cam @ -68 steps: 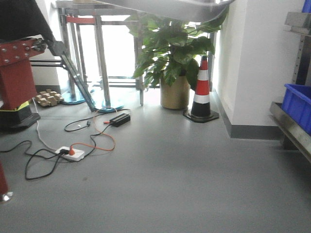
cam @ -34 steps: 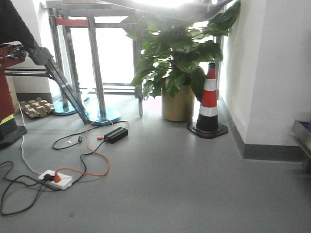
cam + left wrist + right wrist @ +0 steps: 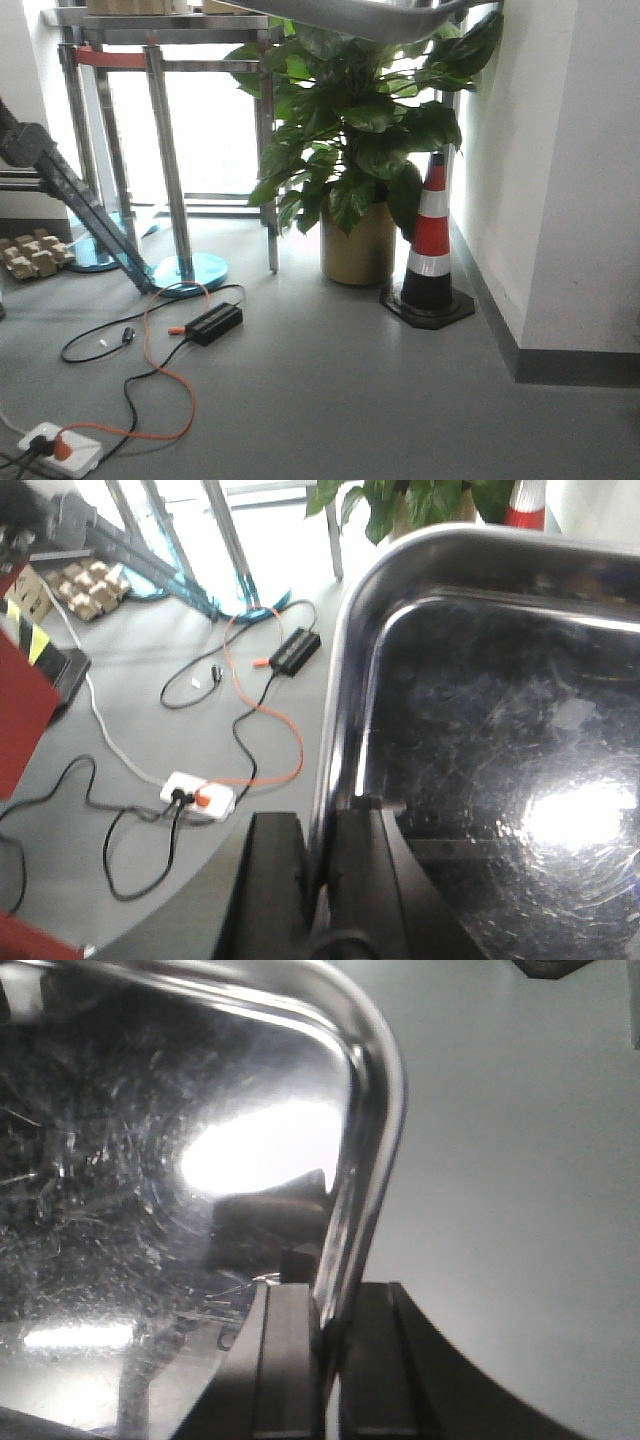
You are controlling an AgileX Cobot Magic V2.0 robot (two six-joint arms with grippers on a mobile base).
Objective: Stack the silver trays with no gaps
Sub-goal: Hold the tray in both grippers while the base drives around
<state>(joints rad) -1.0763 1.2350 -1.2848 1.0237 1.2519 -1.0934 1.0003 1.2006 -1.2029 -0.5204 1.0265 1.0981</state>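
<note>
Silver tray (image 3: pixel 490 730): only one in view, held in the air above the grey floor (image 3: pixel 330 400) and resting on nothing. The front view catches just its underside along the top edge. The inside is scratched and shiny, with bright glare.

Left gripper (image 3: pixel 318 880): black fingers pinch the tray's left rim, one inside the pan and one outside.

Right gripper (image 3: pixel 328 1345): clamped the same way on the opposite rim.

Ahead on the floor: potted plant (image 3: pixel 360 130) in a gold pot, with a striped traffic cone (image 3: pixel 430 250) just beside it by the white wall (image 3: pixel 570 150). An orange cable (image 3: pixel 165 380) runs to a white power strip (image 3: pixel 60 448), and a black adapter (image 3: pixel 213 322) lies nearby.
</note>
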